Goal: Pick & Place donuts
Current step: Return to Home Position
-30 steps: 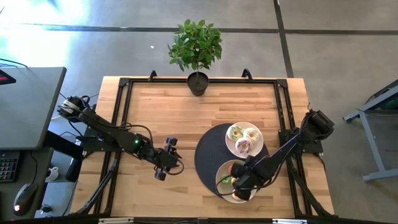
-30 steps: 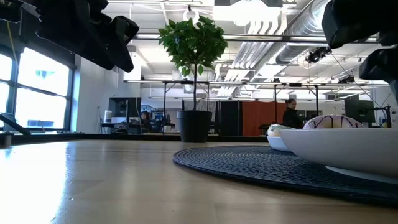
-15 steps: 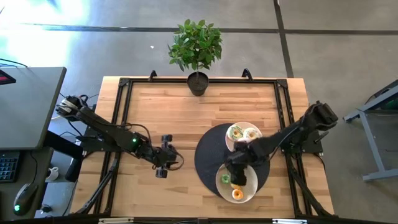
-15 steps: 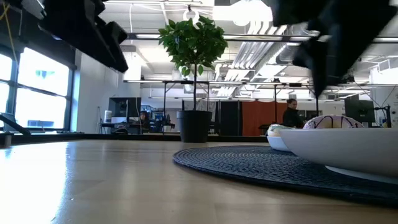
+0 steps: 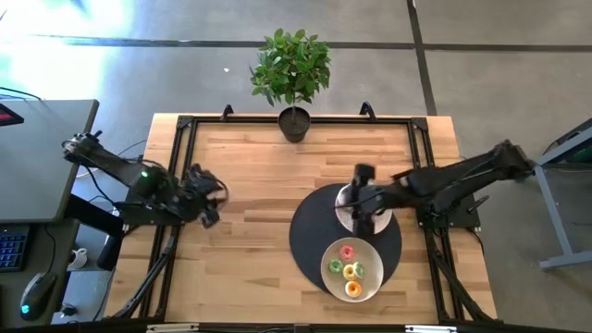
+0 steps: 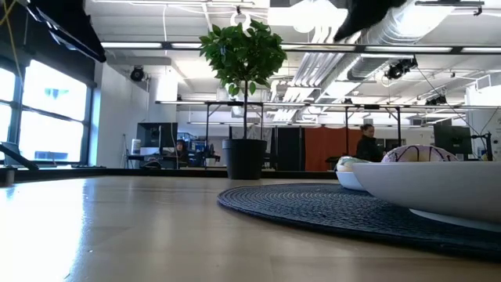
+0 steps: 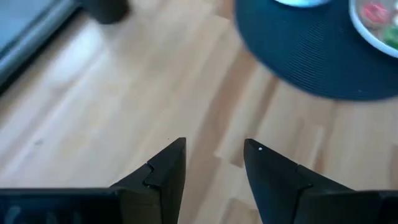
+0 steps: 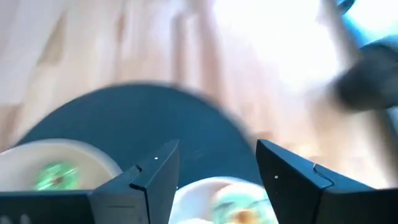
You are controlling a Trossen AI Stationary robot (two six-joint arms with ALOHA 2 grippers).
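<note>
Right gripper (image 8: 217, 148), released and empty, overhangs the upper plate (image 5: 343, 205) at centre-right. Left gripper (image 7: 215, 143), released, at left edge. Potted plant (image 5: 292, 74) at top centre.

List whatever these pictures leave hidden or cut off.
High view: the right pincer covers most of the plant-side plate; what it holds cannot be counted.
Low view: the front plate's wall hides whatever lies inside.
Left wrist view, past the open left pincer: the picture edge cuts off that plate's green donut.

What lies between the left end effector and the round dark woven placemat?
Only bare light wooden tabletop separates the left end effector from the round dark woven placemat, shown in the high view.
</note>
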